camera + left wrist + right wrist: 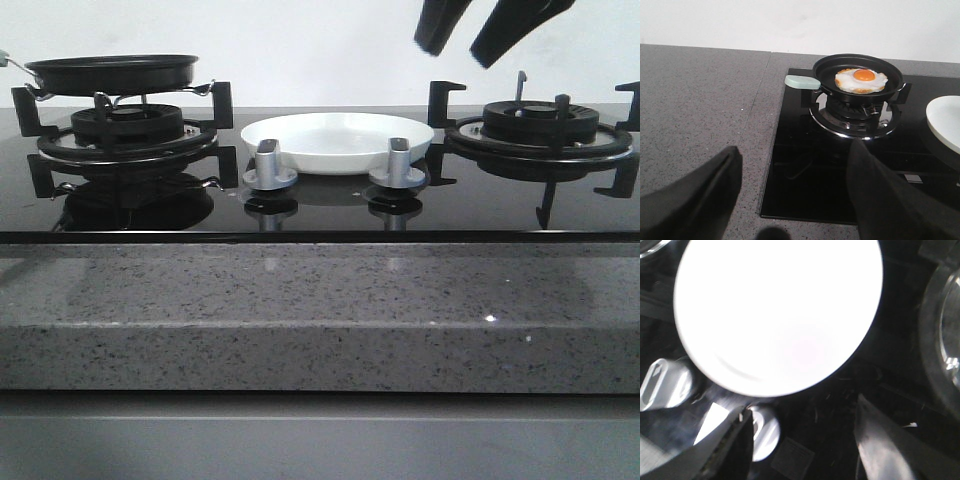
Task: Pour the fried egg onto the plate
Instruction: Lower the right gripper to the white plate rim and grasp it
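The fried egg [861, 81], white with an orange yolk, lies flat in a black frying pan [826, 67] with a pale green handle [802, 81]. The pan [115, 72] sits on the left burner, and its wall hides the egg in the front view. The white plate [337, 140] sits empty on the hob between the burners, and also shows in the left wrist view [946, 120] and the right wrist view [777, 310]. My left gripper [794, 150] is open and empty, well short of the pan handle. My right gripper [470, 45] is open and empty, above the hob just past the plate's right rim [801, 407].
Two silver knobs [269, 165] [398, 163] stand in front of the plate. The bare right burner [540, 130] has raised black supports. The black glass hob is set in a grey speckled counter [300, 310], which stretches to the pan's left [700, 110].
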